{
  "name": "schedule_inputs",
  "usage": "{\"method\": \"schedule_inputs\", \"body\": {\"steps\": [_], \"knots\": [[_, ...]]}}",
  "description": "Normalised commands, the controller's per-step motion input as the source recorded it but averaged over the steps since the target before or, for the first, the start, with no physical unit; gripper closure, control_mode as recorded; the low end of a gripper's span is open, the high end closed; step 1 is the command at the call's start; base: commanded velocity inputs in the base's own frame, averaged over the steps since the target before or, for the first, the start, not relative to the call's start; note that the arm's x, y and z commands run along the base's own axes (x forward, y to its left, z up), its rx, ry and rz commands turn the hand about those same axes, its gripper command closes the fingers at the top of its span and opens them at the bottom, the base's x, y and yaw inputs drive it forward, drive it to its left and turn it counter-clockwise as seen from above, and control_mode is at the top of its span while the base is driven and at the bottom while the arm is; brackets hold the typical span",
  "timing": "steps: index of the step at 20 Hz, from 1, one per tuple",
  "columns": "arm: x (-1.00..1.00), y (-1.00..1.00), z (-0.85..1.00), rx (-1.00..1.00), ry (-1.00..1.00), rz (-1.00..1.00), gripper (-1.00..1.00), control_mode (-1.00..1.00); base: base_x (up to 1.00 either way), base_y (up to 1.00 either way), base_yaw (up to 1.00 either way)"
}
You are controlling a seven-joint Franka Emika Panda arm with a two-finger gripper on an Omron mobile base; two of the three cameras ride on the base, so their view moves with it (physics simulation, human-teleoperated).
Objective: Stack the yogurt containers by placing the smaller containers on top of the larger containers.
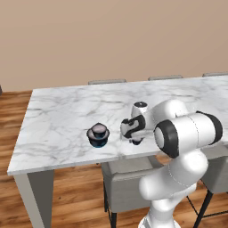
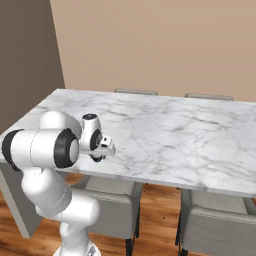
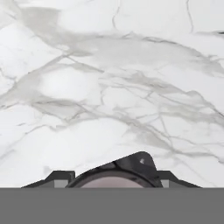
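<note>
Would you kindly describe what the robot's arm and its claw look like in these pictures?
The arm is glossy white, built of thick rounded segments with dark grey bands at the joints and no loose cables or markings visible. The claw end is white with black panels in a curved pattern. In the hand view its tips look small and dark.

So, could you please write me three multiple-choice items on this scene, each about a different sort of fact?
1. Where do the yogurt containers stand?
A. At the table's far edge
B. Near its front edge, left of the gripper
C. On the floor

2. What colour is the table top?
A. Plain black
B. Brown wood
C. White marble with grey veins

3. How are the containers?
A. Upright
B. Tipped over
C. Lifted in the air

Answers:
1 B: the yogurt containers sit by the front edge, left of the gripper.
2 C: the table is veined white.
3 A: they stand with their pale tops up.
</note>
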Motion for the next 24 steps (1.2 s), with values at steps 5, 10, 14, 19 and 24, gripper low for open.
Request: {"method": "schedule_inputs", "body": {"steps": [5, 10, 14, 19, 24], "knots": [[0.0, 0.0, 0.78, 0.0, 0.0, -0.04, 1.0, -1.0, 0.0, 0.0, 0.0], [0.0, 0.0, 0.79, 0.01, 0.04, -0.01, 1.0, -1.0, 0.0, 0.0, 0.0], [-0.02, 0.13, 0.74, 0.0, 0.01, -0.03, 1.0, -1.0, 0.0, 0.0, 0.0], [0.0, 0.25, 0.62, 0.0, 0.03, -0.02, 1.0, -1.0, 0.0, 0.0, 0.0], [0.0, 0.5, 0.42, 0.0, 0.09, 0.0, 1.0, -1.0, 0.0, 0.0, 0.0]]}}
